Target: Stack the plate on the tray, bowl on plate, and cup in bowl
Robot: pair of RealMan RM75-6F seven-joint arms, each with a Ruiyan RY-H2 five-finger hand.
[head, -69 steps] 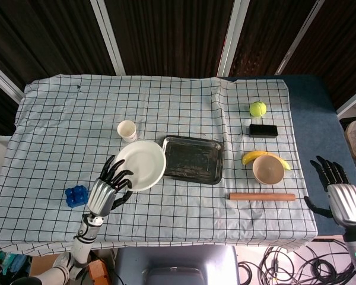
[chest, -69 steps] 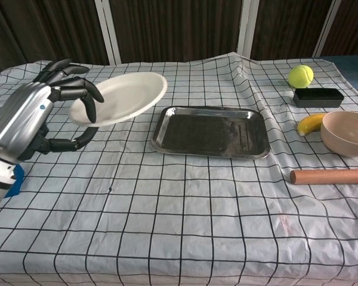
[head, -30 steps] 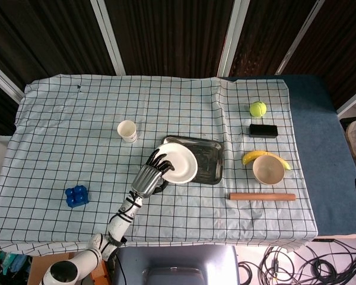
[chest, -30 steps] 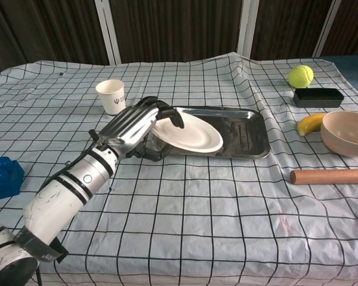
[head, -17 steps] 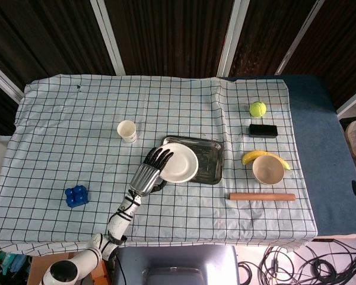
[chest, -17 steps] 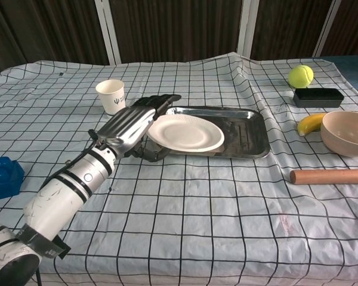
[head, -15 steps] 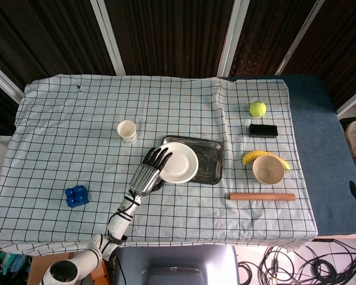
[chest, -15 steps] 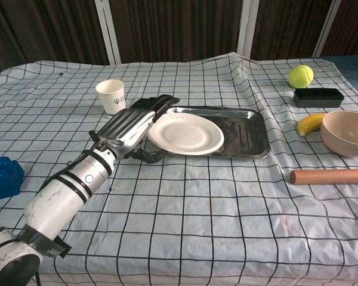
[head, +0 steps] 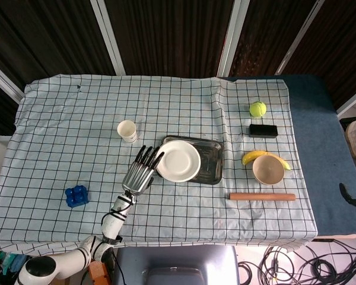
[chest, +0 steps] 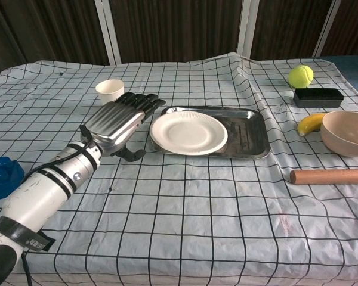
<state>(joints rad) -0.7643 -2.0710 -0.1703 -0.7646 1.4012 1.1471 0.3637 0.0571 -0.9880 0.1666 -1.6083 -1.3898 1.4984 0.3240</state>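
Observation:
The white plate (head: 178, 160) (chest: 188, 132) lies flat on the left half of the metal tray (head: 212, 161) (chest: 247, 131). My left hand (head: 139, 173) (chest: 116, 122) is down at table level just left of the tray, fingers stretched out and apart, holding nothing and clear of the plate. The paper cup (head: 127, 130) (chest: 110, 92) stands upright behind the hand. The beige bowl (head: 268, 170) (chest: 348, 133) sits at the right by a banana (head: 253, 156). Only a dark sliver of my right hand (head: 353, 198) shows at the right edge of the head view.
A wooden rolling pin (head: 262, 196) (chest: 331, 176) lies in front of the bowl. A tennis ball (head: 258, 108) and a black box (head: 263, 130) sit at the back right. A blue block (head: 76, 196) rests at the front left.
My left hand carried the plate over to the tray, set it down flat, let go and pulled back to the left. My right hand moved right, almost out of view.

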